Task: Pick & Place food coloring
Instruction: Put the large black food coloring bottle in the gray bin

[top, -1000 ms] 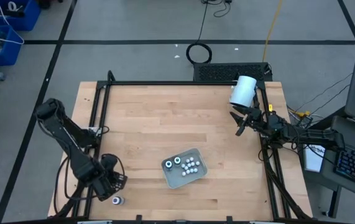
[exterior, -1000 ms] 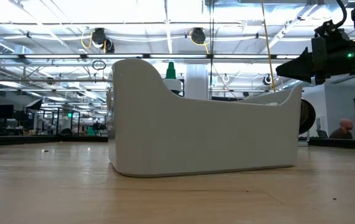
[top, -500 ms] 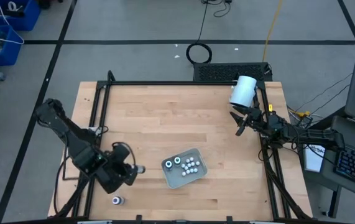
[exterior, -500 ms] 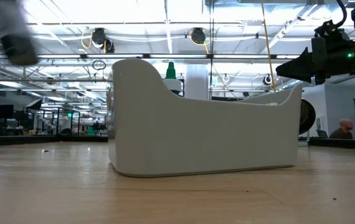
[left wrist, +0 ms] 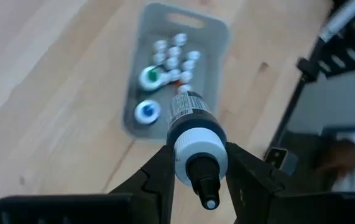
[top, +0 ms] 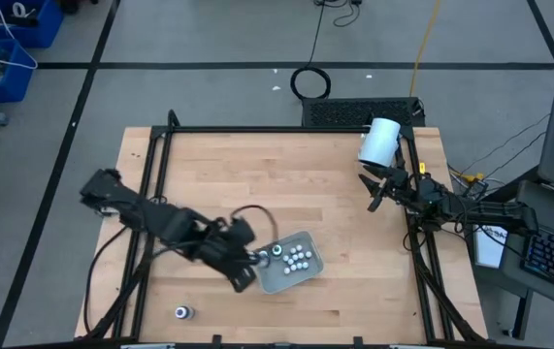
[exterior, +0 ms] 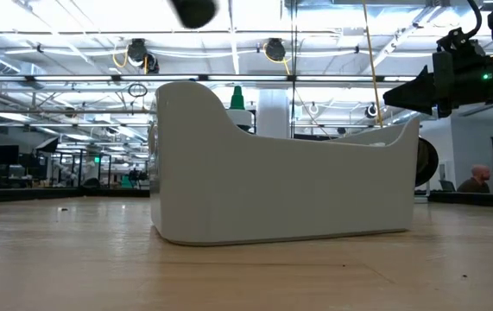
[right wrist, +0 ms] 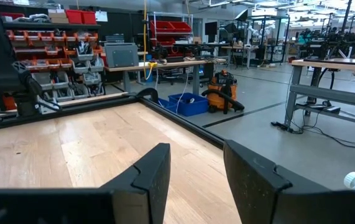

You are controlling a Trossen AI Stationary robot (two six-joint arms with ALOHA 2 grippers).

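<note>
High view shows us the left tool, gripping a dark food coloring bottle, has swung from the worktop corner to the tray edge, ready to place; right tool waits, slightly parted, empty.

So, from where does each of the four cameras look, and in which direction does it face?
High view: above, straight down on the table; both arms show.
Low view: at table height, facing the tray and the room; an arm at upper right.
Left wrist view: on the left arm, looking down; the left gripper clamps a dark food coloring bottle.
Right wrist view: on the right arm, facing the room past the right gripper.
Shared: tray with bottles, high and left wrist.
</note>
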